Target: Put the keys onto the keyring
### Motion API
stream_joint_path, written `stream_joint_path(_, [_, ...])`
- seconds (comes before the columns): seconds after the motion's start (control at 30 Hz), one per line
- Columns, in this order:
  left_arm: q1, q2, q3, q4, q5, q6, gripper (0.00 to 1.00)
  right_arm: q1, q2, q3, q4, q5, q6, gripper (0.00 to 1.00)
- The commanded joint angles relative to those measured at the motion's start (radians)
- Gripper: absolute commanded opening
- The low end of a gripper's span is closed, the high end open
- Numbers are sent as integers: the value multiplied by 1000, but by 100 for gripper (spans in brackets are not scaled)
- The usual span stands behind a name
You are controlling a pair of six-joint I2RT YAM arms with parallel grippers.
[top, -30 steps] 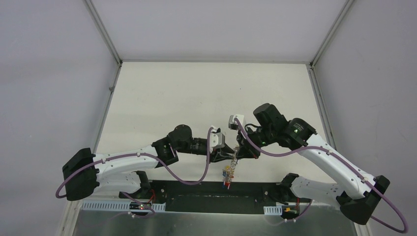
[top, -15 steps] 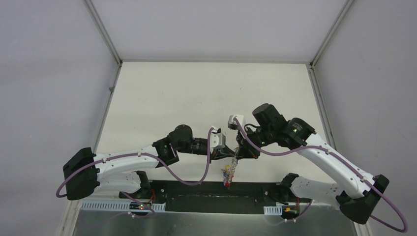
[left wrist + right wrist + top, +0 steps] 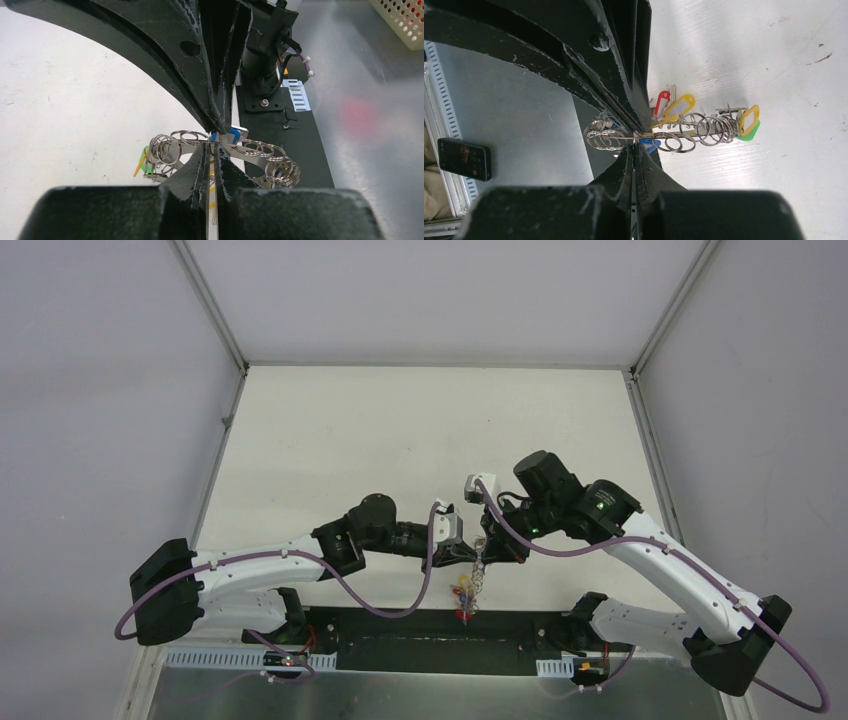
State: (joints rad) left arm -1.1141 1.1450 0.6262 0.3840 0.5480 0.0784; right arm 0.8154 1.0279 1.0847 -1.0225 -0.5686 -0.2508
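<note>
The keyring (image 3: 478,570) is a silvery loop strung with many small wire rings, held in the air between both grippers near the table's front edge. My left gripper (image 3: 471,554) is shut on its wire from the left, and my right gripper (image 3: 485,551) is shut on it from the right, tip to tip. Keys (image 3: 463,592) with coloured tags hang below. In the left wrist view my left gripper (image 3: 212,150) pinches the keyring (image 3: 260,150) beside a blue tag (image 3: 233,134). In the right wrist view my right gripper (image 3: 635,143) pinches the keyring (image 3: 704,131); red (image 3: 663,98), yellow (image 3: 682,105) and green (image 3: 749,132) tags hang on it.
The black base plate (image 3: 420,625) and a metal strip run along the near edge below the keys. A phone (image 3: 464,159) lies on the metal surface. A perforated basket corner (image 3: 405,20) shows beyond the plate. White walls enclose the table.
My left gripper has shifted slightly right, closer to the right gripper. The hanging keys have stayed at about the same height. The right arm has barely moved.
</note>
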Motion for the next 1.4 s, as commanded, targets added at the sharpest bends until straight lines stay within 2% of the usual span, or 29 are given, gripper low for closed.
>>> stream_joint_path(0.0, [-23, -10, 31, 18, 7, 6, 0, -3, -25, 34, 78, 4, 23, 0])
stream_joint_path(0.23, [-24, -35, -12, 107, -46, -38, 0, -3, -55, 10, 118, -5, 31, 0])
stream_joint_path(0.3, [-24, -42, -18, 120, -72, -55, 12, -3, -72, -7, 139, -18, 31, 0])
stream_joint_path(0.4, [-24, -41, -15, 113, -78, -59, 16, -3, -94, -26, 167, -33, 36, 0])
stream_joint_path(0.53, [-25, -35, -7, 107, -74, -60, 13, -4, -104, -29, 175, -38, 41, 0])
stream_joint_path(0.63, [-24, -34, -5, 104, -69, -54, 1, -3, -100, -26, 169, -33, 39, 0])
stream_joint_path(0.8, [-24, -58, -8, 60, -92, -50, 0, -3, -100, -20, 168, -17, 37, 0])
stream_joint_path(0.87, [-25, -80, -16, 46, -125, -58, 0, -3, -105, -17, 176, -6, 38, 8])
stream_joint_path(0.97, [-24, -133, -22, -4, -255, -99, 0, -4, -127, -17, 201, 8, 42, 28])
stream_joint_path(1.07, [-24, -201, -45, 4, -320, -129, 0, -4, -168, -38, 261, 41, 71, 47])
stream_joint_path(1.17, [-25, -272, -71, 37, -339, -127, 0, -3, -231, -94, 366, 60, 109, 52])
stream_joint_path(1.37, [-24, -381, -133, 171, -293, -95, 0, -4, -357, -234, 647, 32, 161, 52])
